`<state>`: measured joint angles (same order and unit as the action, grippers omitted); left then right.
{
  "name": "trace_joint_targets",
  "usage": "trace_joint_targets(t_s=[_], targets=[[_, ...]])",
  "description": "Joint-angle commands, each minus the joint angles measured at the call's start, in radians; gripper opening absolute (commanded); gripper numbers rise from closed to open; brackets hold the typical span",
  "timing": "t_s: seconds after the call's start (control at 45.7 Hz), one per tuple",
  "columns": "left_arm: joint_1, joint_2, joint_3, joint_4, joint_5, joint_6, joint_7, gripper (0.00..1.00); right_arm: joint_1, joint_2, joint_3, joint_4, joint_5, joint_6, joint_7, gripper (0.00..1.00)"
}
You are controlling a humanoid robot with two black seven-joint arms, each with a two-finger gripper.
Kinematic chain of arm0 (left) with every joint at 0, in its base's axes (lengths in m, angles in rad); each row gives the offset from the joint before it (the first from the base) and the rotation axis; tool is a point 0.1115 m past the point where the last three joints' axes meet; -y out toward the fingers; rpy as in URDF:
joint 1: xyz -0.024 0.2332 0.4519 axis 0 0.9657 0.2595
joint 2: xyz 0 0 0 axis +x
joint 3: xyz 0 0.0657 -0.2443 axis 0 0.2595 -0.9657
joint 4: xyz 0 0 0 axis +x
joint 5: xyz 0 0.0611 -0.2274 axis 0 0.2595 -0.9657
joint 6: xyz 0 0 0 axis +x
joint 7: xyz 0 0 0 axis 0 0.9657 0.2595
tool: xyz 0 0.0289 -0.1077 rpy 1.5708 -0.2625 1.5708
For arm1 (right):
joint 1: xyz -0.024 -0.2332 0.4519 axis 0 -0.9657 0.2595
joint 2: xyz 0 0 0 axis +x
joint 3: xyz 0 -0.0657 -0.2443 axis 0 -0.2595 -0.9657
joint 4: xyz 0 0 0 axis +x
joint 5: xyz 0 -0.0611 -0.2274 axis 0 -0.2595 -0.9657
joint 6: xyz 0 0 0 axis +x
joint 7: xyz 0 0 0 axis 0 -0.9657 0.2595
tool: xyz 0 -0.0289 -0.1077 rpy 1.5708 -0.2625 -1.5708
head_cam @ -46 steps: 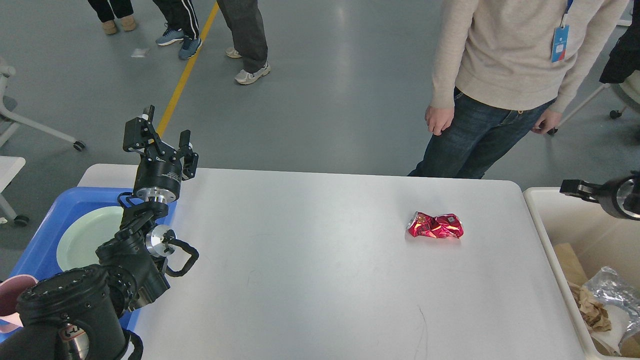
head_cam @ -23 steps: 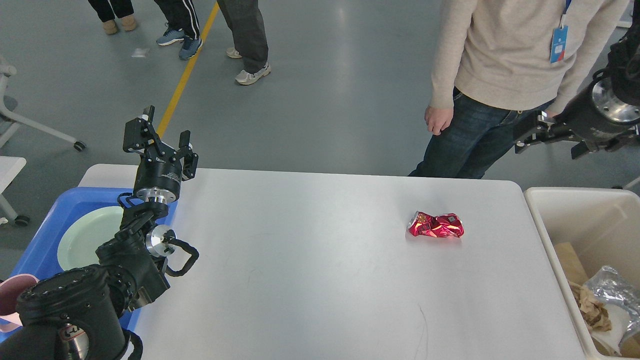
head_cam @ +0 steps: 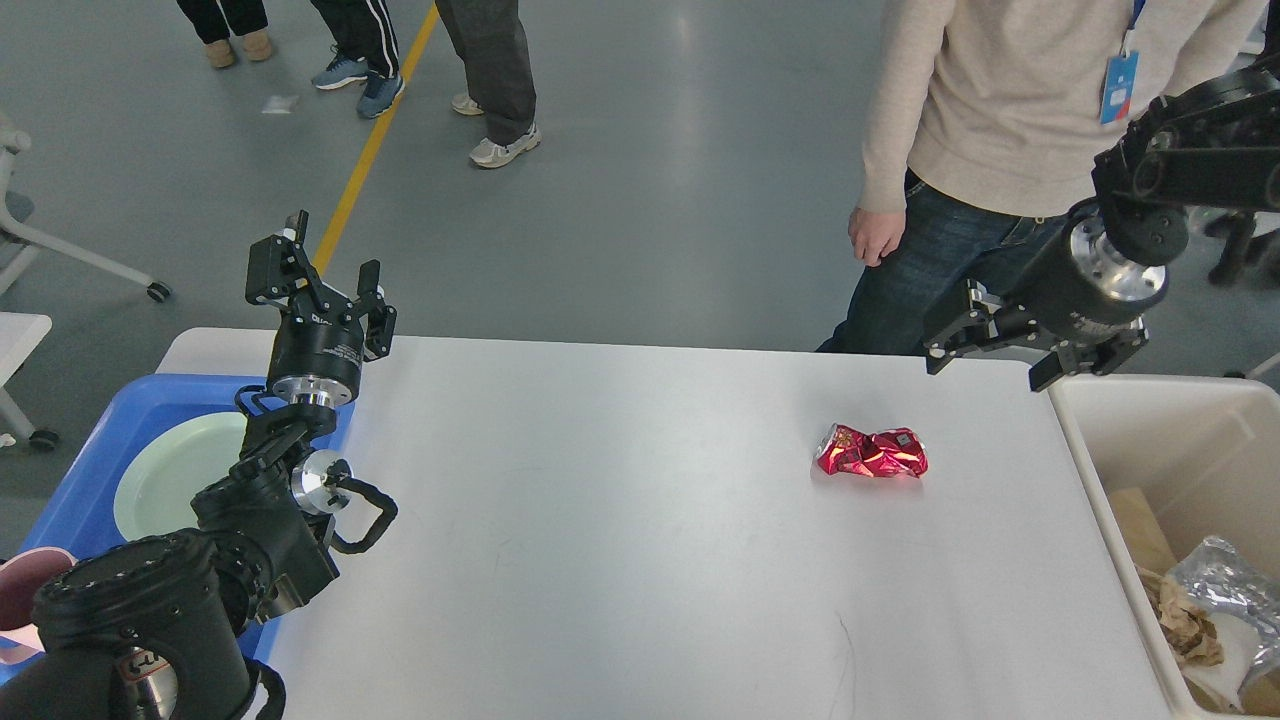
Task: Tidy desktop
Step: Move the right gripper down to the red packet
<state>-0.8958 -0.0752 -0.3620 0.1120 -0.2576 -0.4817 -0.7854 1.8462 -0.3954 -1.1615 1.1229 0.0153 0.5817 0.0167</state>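
From the head view, the desktop (head_cam: 620, 540) is a white tabletop filling the lower middle of the scene, almost bare. One piece of litter lies on it, right of centre: a crushed red can (head_cam: 871, 451), flattened and lying on its side, apart from everything else.

The right gripper (head_cam: 990, 352) hangs above the tabletop's far right corner, up and to the right of the can and not touching it. Its jaws are spread wide with nothing between them. Just to its right stands the white bin (head_cam: 1095, 480), already holding crumpled paper and foil.

The left gripper (head_cam: 325, 280) is raised over the tabletop's far left corner, jaws parted and empty, well apart from the can. Below its arm sits the blue tray (head_cam: 90, 470) with a pale plate (head_cam: 165, 475) in it.

A person in a beige sweater (head_cam: 1000, 100) stands just behind the tabletop's far edge.

The can looks light and thin-walled, likely to slide on the smooth surface if nudged and to crumple further if squeezed. The best hold is probably across its narrow width near the middle, jaws coming straight down either side, then a short carry to the bin.
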Motion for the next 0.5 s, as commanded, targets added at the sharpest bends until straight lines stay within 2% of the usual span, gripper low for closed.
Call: trace_joint_targets(t_s=[0.0,0.109,0.197,0.306,0.482], targets=[[0.000,0.000,0.000,0.000,0.000,-0.001,0.000,0.97,-0.168,-0.005,0.028,-0.005,0.218,-0.219,-0.001,1.00],[0.000,0.000,0.000,0.000,0.000,-0.001,0.000,0.97,-0.295,-0.005,0.129,-0.003,0.281,-0.420,-0.001,1.00],[0.000,0.000,0.000,0.000,0.000,0.000,0.000,0.97,-0.390,-0.007,0.241,-0.005,0.284,-0.537,-0.001,1.00],[0.000,0.000,0.000,0.000,0.000,0.000,0.000,0.97,-0.479,-0.010,0.371,-0.037,0.285,-0.617,-0.001,1.00],[0.000,0.000,0.000,0.000,0.000,0.000,0.000,0.97,-0.599,0.007,0.503,-0.167,0.325,-0.687,-0.001,1.00]])
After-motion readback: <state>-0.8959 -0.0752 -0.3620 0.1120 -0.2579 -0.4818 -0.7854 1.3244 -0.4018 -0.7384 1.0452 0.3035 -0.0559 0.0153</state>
